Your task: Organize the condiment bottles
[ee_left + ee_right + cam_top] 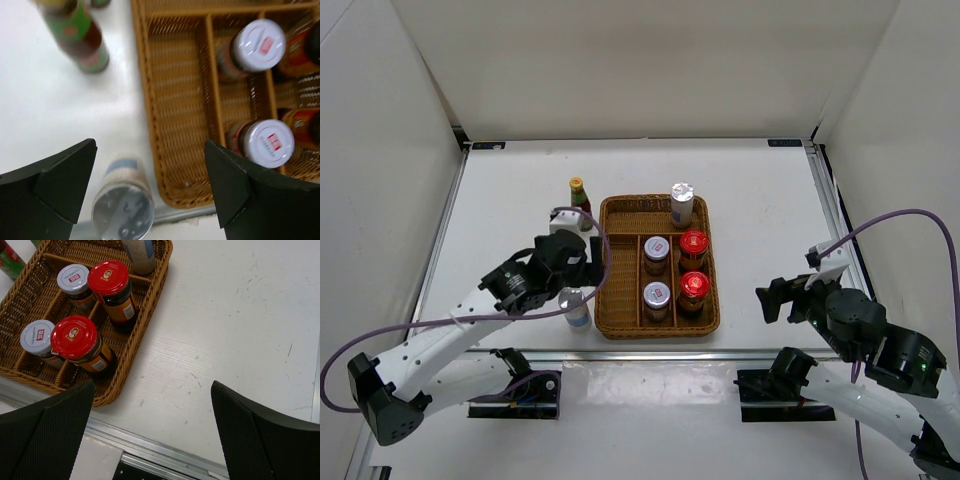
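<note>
The wicker tray (610, 325) holds two silver-lidded jars (656, 250) (657, 295), two red-lidded jars (693, 243) (693, 287) and one white shaker (681, 203) at its far right. Its left compartment (175, 100) is empty. A second shaker (577, 306) stands on the table left of the tray's near corner. My left gripper (582, 268) hangs open above it; in the left wrist view the shaker (122, 207) is low between the fingers, nearer the left one. A yellow-capped bottle (578, 194) stands beyond it. My right gripper (775, 300) is open and empty.
The table's metal front rail (165, 450) runs just below the tray and both grippers. Bare white table (235, 315) lies right of the tray. White walls enclose the table on three sides. A second green bottle (100, 2) barely shows at the left wrist view's top edge.
</note>
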